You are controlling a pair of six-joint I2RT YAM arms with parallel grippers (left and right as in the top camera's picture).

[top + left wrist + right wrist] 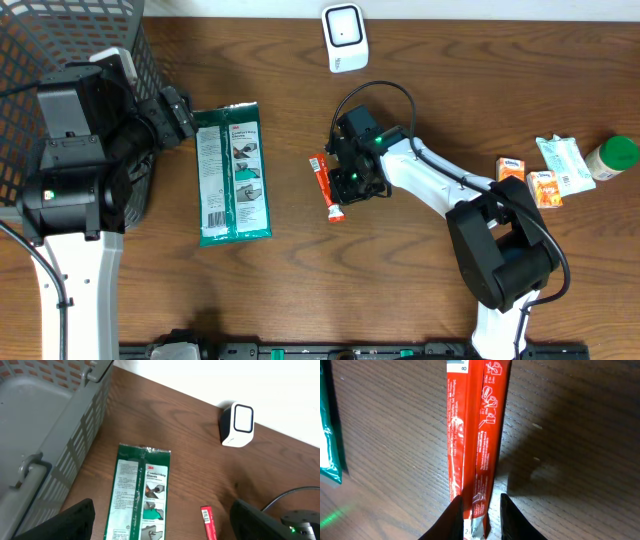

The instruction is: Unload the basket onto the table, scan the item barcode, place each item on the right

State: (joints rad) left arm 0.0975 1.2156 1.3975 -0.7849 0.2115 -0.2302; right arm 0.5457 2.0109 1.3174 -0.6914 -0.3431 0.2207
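Red stick sachet (326, 187) with white print, flat on the brown wooden bench (450, 80) near its middle, lengthwise toward the far edge and slightly tilted. Well short of the white box-shaped barcode scanner (344, 38), upright at the far edge of the bench.

Right pincer (481, 520) down at the sachet's near end, narrowed to a slim gap, one dark fingertip (454, 517) on each side of the white-sealed tip. In the right wrist view, left-hand fingertip up against the wrapper's edge, with a thin strip of wood showing between the other fingertip and the wrapper. Clamped or merely bracketing: cannot tell. Whole length of the sachet resting on the wood.

Left pincer (162, 527) spread wide, holding nothing, poised by the far left corner of the flat green plastic glove packet (233, 172). Packet lengthwise on the bench, printed face up, left of the sachet and apart from it.

Grey plastic mesh basket (60, 30) at the far left corner, close beside the left arm.

Off to the right, well apart from the sachet: two small orange cartons (512, 168), a pale crinkled packet (565, 165) and a white bottle with a green lid (612, 158), all grouped near the right edge.
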